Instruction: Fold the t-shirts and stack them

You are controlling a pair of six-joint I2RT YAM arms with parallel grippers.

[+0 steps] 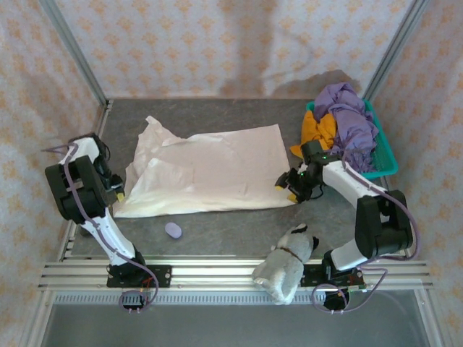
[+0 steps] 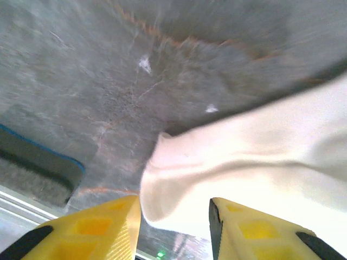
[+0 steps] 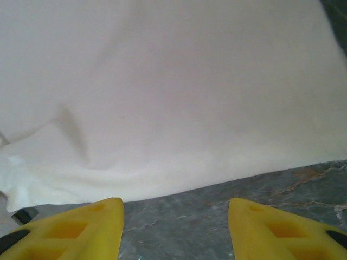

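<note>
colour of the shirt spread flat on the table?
The shirt is cream-white, with no print visible from here. It shows best in the top external view.

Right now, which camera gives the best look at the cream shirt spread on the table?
The top view: the cream shirt lies spread out there, nearly its whole outline visible. The left wrist view has one rumpled corner of it; the right wrist view has a flat stretch and its near edge.
</note>
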